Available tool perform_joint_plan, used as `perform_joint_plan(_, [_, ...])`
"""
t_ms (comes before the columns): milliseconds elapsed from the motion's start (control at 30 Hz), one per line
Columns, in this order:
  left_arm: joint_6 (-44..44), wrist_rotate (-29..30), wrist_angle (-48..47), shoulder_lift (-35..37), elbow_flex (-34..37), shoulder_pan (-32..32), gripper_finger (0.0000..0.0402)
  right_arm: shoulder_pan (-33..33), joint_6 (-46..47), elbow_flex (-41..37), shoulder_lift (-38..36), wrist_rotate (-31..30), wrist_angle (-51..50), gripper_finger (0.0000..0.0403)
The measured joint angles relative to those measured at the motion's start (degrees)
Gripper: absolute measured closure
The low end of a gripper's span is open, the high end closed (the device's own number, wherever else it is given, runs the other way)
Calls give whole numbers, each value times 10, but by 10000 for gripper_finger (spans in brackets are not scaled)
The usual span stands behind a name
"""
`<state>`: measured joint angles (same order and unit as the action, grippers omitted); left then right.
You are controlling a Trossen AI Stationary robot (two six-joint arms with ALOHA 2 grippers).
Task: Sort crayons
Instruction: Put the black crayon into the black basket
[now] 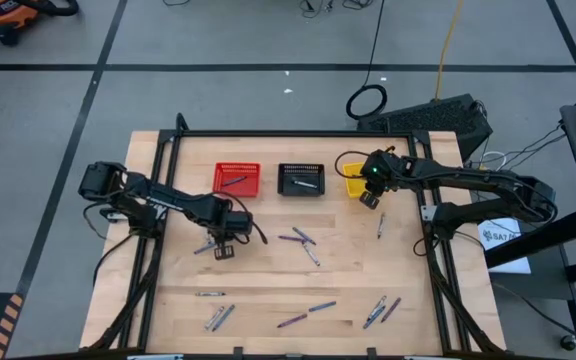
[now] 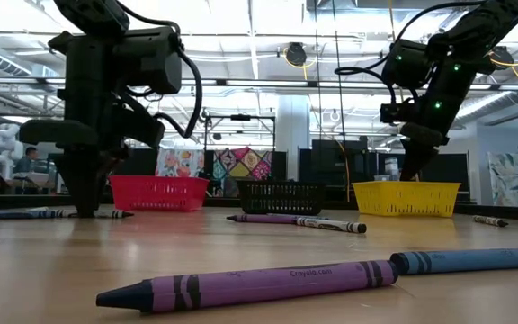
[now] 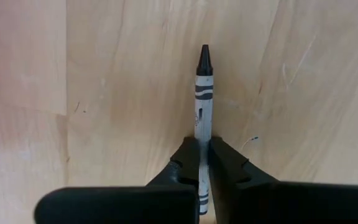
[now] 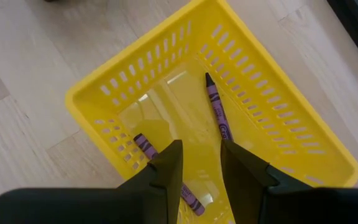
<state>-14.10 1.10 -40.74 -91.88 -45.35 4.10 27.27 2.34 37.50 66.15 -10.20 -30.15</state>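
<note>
Gripping: grey crayon (image 3: 204, 99) is clamped by the left gripper (image 3: 204, 163) against the table (image 3: 104, 93).
Right gripper (image 4: 201, 163): held apart, empty, above yellow basket (image 4: 92, 93).
Basket contents: two purple crayons (image 4: 216, 112).

light: bright, even overhead | glare: ceiling lamps, low view | shadows: soft

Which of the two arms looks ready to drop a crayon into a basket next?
The left. Its gripper is shut on a grey crayon lying on the table. The right gripper hangs open and empty over the yellow basket, which holds two purple crayons.
</note>
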Motion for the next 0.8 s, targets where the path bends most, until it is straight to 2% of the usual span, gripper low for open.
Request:
perform_joint_plan(333, [37,15,6,20,-54,-9,393,0,0,0,0,0,2,307])
perform_joint_plan(600, [112,46,128,21,-99,-50,393,0,4,0,0,0,10,307])
perform_joint_plan(700, [132,77,175,21,-105,-67,393,0,5,0,0,0,19,307])
perform_joint_plan(800, [168,81,220,21,-105,-87,393,0,5,0,0,0,26,307])
